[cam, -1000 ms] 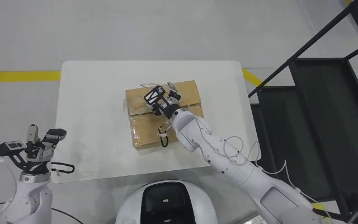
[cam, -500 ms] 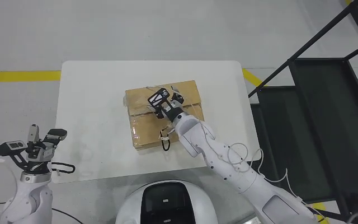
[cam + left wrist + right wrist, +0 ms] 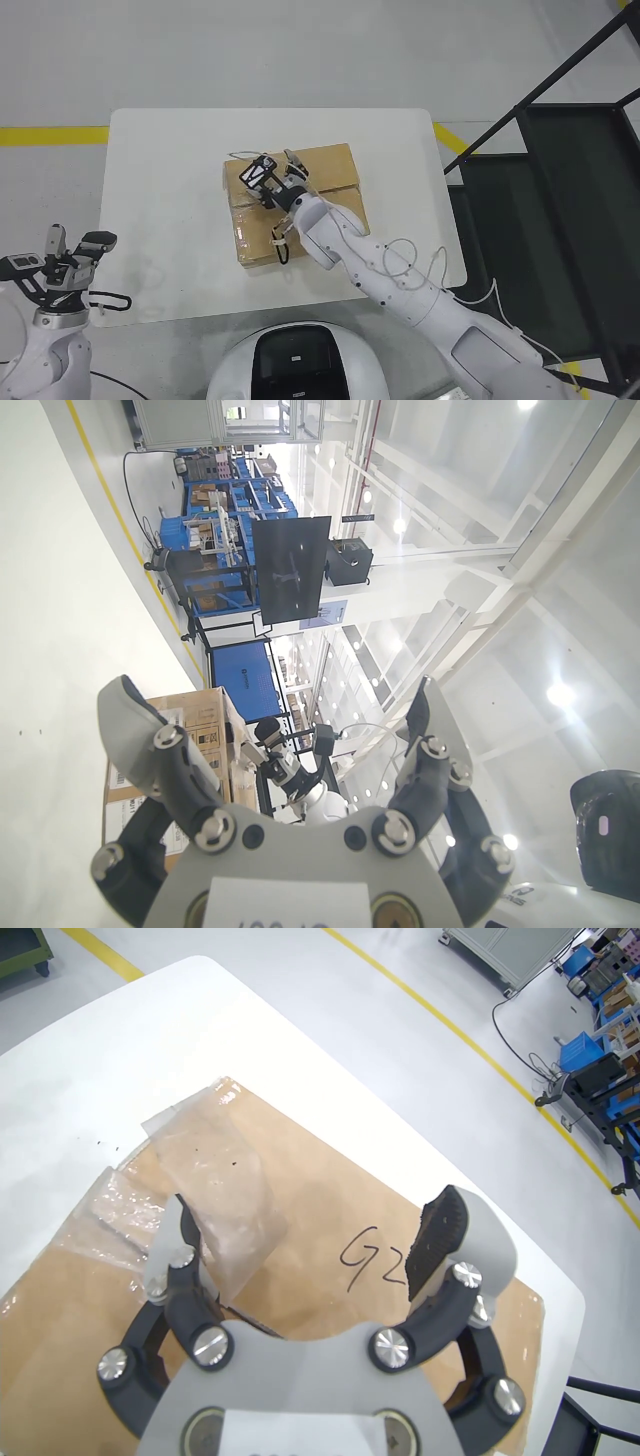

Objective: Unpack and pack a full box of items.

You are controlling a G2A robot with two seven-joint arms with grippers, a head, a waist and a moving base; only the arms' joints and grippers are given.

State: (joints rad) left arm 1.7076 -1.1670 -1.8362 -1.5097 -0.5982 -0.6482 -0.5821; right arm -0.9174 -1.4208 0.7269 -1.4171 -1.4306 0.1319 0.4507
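A closed cardboard box (image 3: 335,165) lies in the middle of the white table (image 3: 170,200), its seam covered with clear tape. My right gripper (image 3: 272,175) hovers over the box's far left part, open. In the right wrist view the box (image 3: 320,1188) lies under the right gripper (image 3: 305,1238), and a loose strip of clear tape (image 3: 220,1178) stands up from the lid against one of the fingers (image 3: 167,1238). My left gripper (image 3: 70,250) is off the table's near left corner, open, empty and pointing upward; the left wrist view shows it (image 3: 270,710) against the ceiling.
A black metal stair frame (image 3: 560,150) stands to the right of the table. A yellow line (image 3: 50,135) runs on the floor behind. Bare tabletop surrounds the box, widest on the left.
My right gripper has moved left along the box's far edge, from near the middle toward the far left corner. The left arm has barely shifted.
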